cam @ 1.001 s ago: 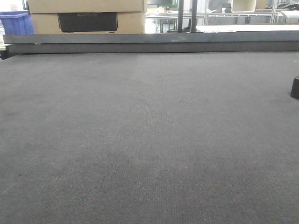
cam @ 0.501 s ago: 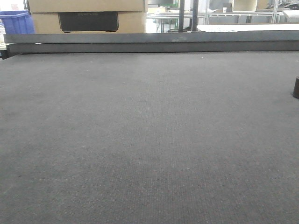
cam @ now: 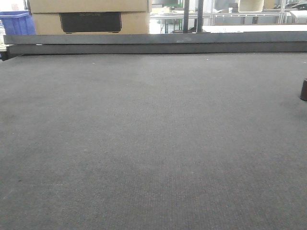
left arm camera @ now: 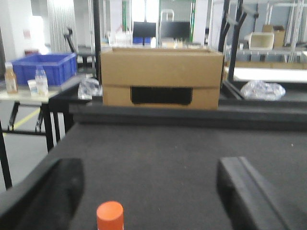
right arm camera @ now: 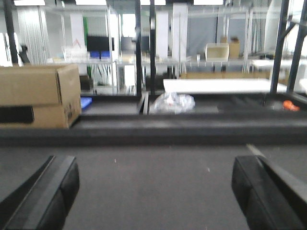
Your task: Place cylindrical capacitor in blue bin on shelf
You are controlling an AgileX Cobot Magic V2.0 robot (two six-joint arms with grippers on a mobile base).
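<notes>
Open mat (cam: 153, 143); orange cylinder (left arm camera: 110, 216) near left jaws.

No text readable, faint marks on dark panel (cam: 90, 22) of cardboard box (cam: 134, 24) — illegible

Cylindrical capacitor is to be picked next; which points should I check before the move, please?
1. Cylindrical capacitor in front view: not ok, cut off at the right edge.
2. Capacitor in a wrist view: not ok.
3. Left jaws open: ok, but an orange cap shows low between them.
4. Right jaws open, empty: ok.
5. Goal found: cannot tell; one blue bin shows far left, maybe not the right one.
</notes>
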